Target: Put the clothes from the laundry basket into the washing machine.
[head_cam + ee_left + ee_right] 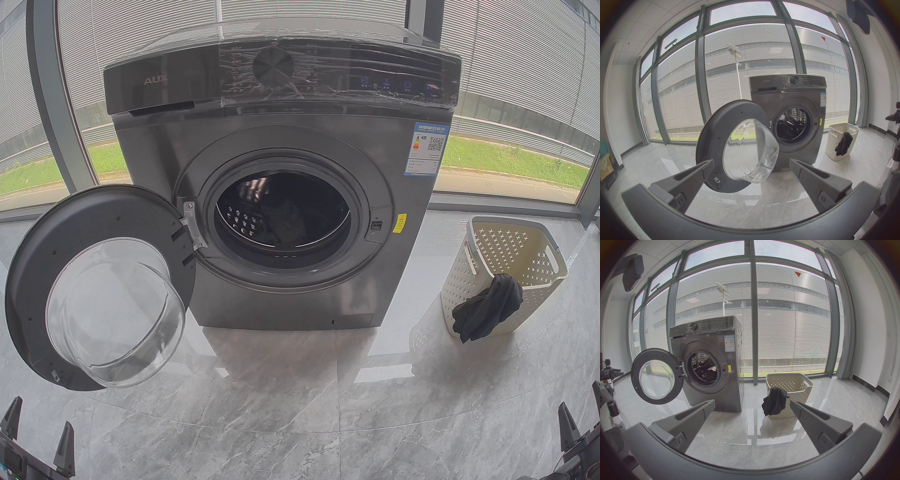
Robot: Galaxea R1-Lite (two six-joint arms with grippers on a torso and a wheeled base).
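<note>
Nearest, the left gripper (41, 411) sits low at the robot's left and the right gripper (579, 395) low at its right, well apart from each other. Both have their fingers spread wide with nothing between them.

Floor (281, 387): a broad strip of bare grey tile runs from the grippers up to the washer (156, 144). Both grippers are well apart from the washer.

Washer: stands square to the robot, centred, with its back near the window (512, 81). Its lower front edge meets the tile.

Door (37, 269): swung fully open toward the robot's left, hinged at the left edge of the round opening. The clear bowl faces the robot. The door's lower rim hangs above the tile, ahead of the left gripper, and its outer edge reaches well past the washer's left side.

Drum (281, 212): the opening is unobstructed. Dark cloth (284, 228) lies low inside it.

Basket (519, 250): white, perforated, standing on the tile to the right of the washer and near it, with a gap of bare tile between the two. It is ahead of the right gripper and well apart from it.

Garment (487, 306): dark, draped over the basket's near rim, with most of it hanging down the outer front wall toward the tile. Whether more clothes lie deeper in the basket cannot be told.
</note>
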